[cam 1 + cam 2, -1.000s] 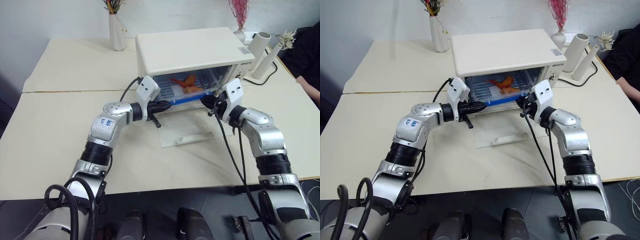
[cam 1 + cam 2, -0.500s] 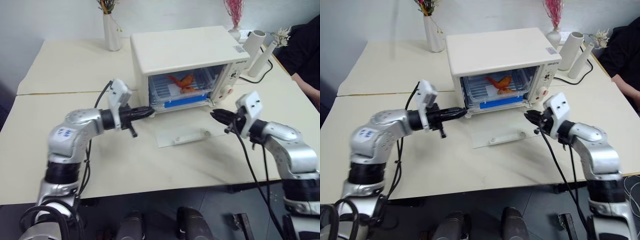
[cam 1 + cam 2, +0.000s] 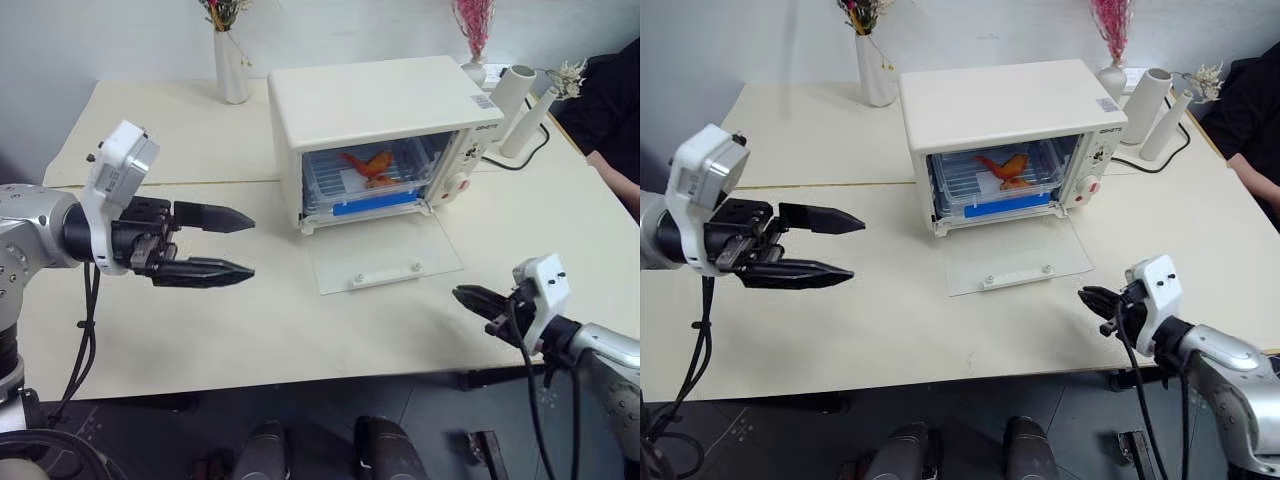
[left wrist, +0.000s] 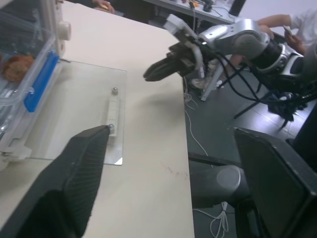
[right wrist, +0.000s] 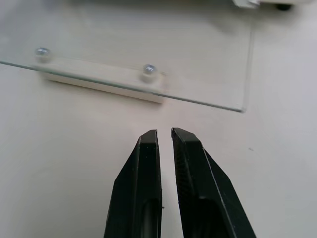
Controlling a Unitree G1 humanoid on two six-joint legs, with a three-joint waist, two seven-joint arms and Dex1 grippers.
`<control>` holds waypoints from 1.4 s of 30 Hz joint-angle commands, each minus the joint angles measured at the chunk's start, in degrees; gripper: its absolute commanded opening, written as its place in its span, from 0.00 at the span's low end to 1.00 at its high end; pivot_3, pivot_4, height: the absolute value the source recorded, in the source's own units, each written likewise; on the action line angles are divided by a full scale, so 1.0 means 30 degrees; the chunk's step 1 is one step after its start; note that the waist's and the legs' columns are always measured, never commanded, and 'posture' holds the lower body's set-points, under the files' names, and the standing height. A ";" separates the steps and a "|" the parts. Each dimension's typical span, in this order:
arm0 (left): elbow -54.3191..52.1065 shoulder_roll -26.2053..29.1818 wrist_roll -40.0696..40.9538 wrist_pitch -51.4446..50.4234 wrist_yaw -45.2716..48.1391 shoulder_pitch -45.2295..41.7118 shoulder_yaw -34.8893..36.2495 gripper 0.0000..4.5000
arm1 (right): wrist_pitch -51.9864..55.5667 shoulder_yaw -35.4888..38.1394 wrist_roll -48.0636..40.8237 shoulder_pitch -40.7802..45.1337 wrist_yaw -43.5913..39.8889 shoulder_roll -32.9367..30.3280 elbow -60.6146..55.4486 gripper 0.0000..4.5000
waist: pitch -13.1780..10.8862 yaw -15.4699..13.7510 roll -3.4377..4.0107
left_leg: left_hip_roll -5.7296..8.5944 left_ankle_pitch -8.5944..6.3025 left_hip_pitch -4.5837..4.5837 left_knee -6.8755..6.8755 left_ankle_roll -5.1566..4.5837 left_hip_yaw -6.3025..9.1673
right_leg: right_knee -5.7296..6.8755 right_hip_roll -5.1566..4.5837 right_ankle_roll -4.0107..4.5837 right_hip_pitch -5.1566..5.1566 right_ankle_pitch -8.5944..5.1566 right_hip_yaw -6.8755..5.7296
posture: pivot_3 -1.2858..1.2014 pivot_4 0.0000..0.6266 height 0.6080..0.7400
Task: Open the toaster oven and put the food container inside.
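Note:
The cream-white toaster oven [image 3: 380, 100] stands at the back middle of the table. Its glass door [image 3: 385, 255] lies open and flat on the table, with the white bar handle [image 5: 99, 79] toward me. Inside, on the rack, the clear food container [image 3: 368, 180] holds orange food, its blue clip strip facing out. My left gripper [image 3: 248, 243] hangs open and empty above the table, well to the left of the oven. Near the table's front edge, right of the door, is my right gripper [image 3: 460, 294], shut on nothing; it also shows as the right gripper [image 4: 148, 74].
A white vase [image 3: 232, 70] with flowers stands at the back left. White cylinders [image 3: 515, 95] and a small vase are behind the oven on the right, with a black cable beside them. A person's arm [image 3: 615, 170] rests at the table's right edge.
Both arms have drawn back from the oven toward me, the left one out to the left and up, the right one down to the front. The left gripper has opened. The container stays inside.

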State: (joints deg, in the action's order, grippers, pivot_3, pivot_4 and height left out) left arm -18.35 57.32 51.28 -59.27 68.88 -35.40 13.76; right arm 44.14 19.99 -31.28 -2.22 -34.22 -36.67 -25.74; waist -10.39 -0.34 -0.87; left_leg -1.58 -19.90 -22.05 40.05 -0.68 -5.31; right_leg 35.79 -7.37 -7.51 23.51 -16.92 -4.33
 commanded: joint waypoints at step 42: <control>0.3211 0.1141 -0.1932 0.3999 0.0108 -0.0820 -0.0417 1.00 | 0.1118 0.6418 -0.4535 0.5170 -1.2745 -1.1433 0.8503 0.92 | -0.0040 0.0084 0.0064 | -0.0019 -0.0016 -0.0031 0.0005 -0.0028 -0.0061 | -0.0028 0.0011 -0.0002 0.0019 0.0001 -0.0003 | 0.52 0.24 1.00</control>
State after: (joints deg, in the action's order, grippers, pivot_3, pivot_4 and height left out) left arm -8.55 59.63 45.55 -48.05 68.78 -36.39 10.94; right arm 47.77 36.67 -43.95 12.23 -71.46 -69.30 -0.96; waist -10.52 -0.08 -0.68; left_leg -1.64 -19.94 -22.12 40.07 -0.76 -5.50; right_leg 35.75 -7.34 -7.51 23.56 -16.92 -4.34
